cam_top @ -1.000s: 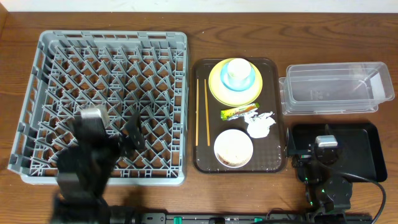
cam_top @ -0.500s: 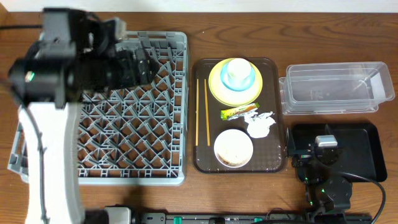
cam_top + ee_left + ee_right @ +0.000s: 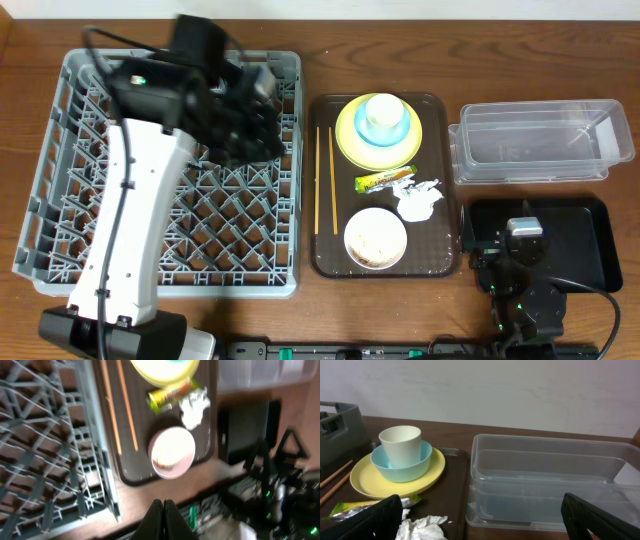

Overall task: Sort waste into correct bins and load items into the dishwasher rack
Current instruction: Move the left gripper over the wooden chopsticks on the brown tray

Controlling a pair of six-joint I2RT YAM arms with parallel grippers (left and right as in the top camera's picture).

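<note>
Everything you have to sort sits together on the brown serving tray [image 3: 445, 262], which lies on the bench between the dishwasher rack [image 3: 60, 150] on one side and the clear tub [image 3: 530, 145] and black tray [image 3: 590, 240] on the other. That likely puts dishes within the left arm's reach and waste within the right's.

Your left claw [image 3: 164, 519] is pressed together with nothing between its fingers. It hangs above the rack's right-hand side, looking down at the tray. Your right claw [image 3: 482, 522] stands spread wide and low over the black tray, facing the tub.

Nothing is loaded or binned yet. The yellow plate [image 3: 350, 135] carries the light blue cup [image 3: 383, 118]; from the right wrist it looks like a pale cup nested in a blue bowl, though I can't be sure. The chopsticks [image 3: 326, 180] lie parallel along the tray's left edge. The yellow-green wrapper [image 3: 385, 180] touches the crumpled napkin [image 3: 418, 198] just below the plate. The white bowl [image 3: 376, 238] sits upright with pale scraps [image 3: 162, 462] inside.
</note>
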